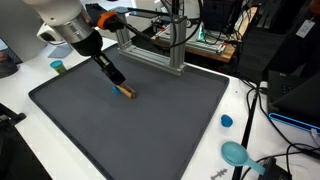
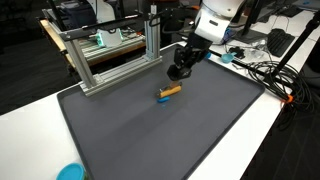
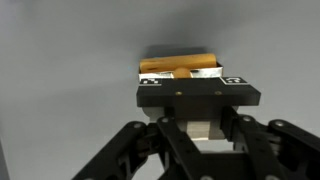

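A small orange-brown wooden roller is part of the tool in my gripper, and a separate blue bit lies beside it on the dark grey mat (image 1: 130, 135); the roller shows in both exterior views (image 2: 170, 93). My gripper (image 1: 100, 58) is shut on a roller tool (image 1: 113, 73) with a black mount and the wooden roller at its far end. In an exterior view the gripper (image 2: 185, 58) hangs just behind the roller. In the wrist view the gripper (image 3: 198, 128) clamps the tool's white stem, and the tool's black crossbar (image 3: 198, 96) sits against the roller (image 3: 180, 66).
An aluminium frame (image 1: 150, 45) stands along the mat's far edge (image 2: 110, 55). A blue cap (image 1: 227, 121), a teal scoop (image 1: 237, 153) and cables lie on the white table beside the mat. A teal cup (image 1: 58, 67) sits at the other side.
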### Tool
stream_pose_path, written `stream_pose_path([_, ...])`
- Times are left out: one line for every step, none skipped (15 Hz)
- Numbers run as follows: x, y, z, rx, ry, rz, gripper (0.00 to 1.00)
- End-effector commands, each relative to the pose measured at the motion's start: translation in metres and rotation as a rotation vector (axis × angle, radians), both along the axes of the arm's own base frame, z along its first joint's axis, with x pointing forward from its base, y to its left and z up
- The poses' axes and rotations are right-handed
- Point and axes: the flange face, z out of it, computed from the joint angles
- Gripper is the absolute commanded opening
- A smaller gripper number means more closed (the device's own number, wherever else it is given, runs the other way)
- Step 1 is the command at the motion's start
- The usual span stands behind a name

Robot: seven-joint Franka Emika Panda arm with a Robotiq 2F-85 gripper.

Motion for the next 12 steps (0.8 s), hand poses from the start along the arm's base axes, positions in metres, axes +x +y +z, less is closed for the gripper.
stream_pose_path([0.002, 0.005, 0.018, 0.027, -0.01, 0.036, 0.21])
stream_pose_path([-0.005, 0.004, 0.028, -0.005, -0.007, 0.019, 0.21])
stream_pose_path([-0.011, 0.001, 0.039, -0.018, -0.009, -0.001, 0.21])
stream_pose_path([-0.015, -0.001, 0.047, -0.024, -0.008, -0.009, 0.21])
stream_pose_path([-0.019, -0.004, 0.059, -0.03, -0.017, -0.027, 0.21])
stream_pose_path([-0.022, -0.008, 0.07, -0.033, -0.035, -0.041, 0.21])
stream_pose_path([-0.024, -0.011, 0.079, -0.025, -0.046, -0.048, 0.21])
stream_pose_path([-0.023, -0.015, 0.086, -0.026, -0.065, -0.053, 0.21])
stream_pose_path([-0.021, -0.018, 0.089, -0.054, -0.089, -0.019, 0.21])
stream_pose_path([-0.019, -0.022, 0.089, -0.083, -0.094, 0.026, 0.21])
stream_pose_path([-0.018, -0.027, 0.089, -0.114, -0.091, 0.078, 0.21])
stream_pose_path([-0.018, -0.03, 0.091, -0.131, -0.091, 0.149, 0.21])
